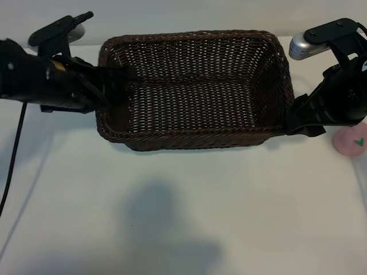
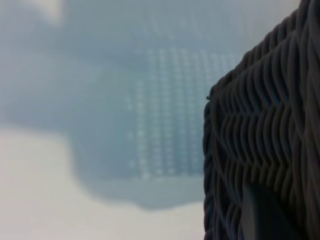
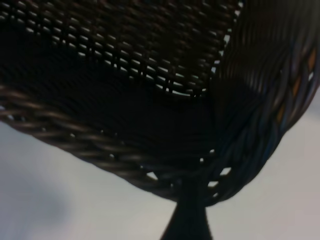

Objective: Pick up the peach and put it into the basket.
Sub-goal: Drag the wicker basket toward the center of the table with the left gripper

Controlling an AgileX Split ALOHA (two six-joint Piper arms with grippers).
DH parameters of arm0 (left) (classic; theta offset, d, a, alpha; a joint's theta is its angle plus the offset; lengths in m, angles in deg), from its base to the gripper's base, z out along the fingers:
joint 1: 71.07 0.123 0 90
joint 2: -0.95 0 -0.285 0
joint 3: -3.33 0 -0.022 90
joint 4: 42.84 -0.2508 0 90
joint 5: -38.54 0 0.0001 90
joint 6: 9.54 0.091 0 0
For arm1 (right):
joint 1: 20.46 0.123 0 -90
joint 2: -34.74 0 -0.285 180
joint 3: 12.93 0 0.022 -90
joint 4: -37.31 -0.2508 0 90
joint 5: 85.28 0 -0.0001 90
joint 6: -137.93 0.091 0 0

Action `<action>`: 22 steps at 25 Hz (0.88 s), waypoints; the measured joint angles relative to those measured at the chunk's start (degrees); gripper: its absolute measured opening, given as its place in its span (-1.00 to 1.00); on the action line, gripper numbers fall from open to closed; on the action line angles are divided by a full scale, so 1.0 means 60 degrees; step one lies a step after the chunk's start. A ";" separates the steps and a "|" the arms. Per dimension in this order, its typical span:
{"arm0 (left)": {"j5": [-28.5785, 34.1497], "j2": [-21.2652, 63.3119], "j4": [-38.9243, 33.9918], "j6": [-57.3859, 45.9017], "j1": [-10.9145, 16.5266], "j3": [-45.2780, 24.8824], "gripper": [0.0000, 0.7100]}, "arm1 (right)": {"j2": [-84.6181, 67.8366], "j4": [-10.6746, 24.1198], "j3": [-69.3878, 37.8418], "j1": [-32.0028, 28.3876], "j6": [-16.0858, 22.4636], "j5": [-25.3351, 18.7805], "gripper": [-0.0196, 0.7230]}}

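Bare white tabletop (image 1: 172,217) filled the foreground of the exterior view, unoccupied apart from a soft shadow. Behind it stood the large rectangular dark brown woven wicker basket (image 1: 195,86), its floor holding nothing. Small pale pink roundish peach with a green leaf mark (image 1: 351,140): on the table at the far right edge of that view, outside the basket, just beside the right arm and untouched. Left gripper (image 1: 114,86): at the basket's left end wall, its dark fingers reaching over the braided rim; whether they pinched the wicker or merely lay close together against it could not be told, though the left wrist view showed the woven wall hard up against the camera. Right gripper (image 1: 295,120): low against the basket's right end, fingers spread wide, with one dark fingertip (image 3: 187,220) just below the rim in the right wrist view; nothing held. Step in hand, as judged: basket being steadied or positioned, peach not yet picked. Next move, as judged: the left arm must shift and lower the basket's left end while the right arm stays put.
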State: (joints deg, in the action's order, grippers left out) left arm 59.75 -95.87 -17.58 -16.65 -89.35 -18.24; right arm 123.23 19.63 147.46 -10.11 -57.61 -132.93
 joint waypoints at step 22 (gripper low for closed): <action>-0.0576 -0.2214 0.1546 0.1727 0.0185 0.0971 -0.57 | 0.0000 0.0000 0.0000 0.0000 0.0000 -0.0017 0.66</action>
State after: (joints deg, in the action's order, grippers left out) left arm 56.30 -109.15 -8.30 -6.29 -88.24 -12.42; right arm 123.23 19.63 147.46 -10.11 -57.61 -133.03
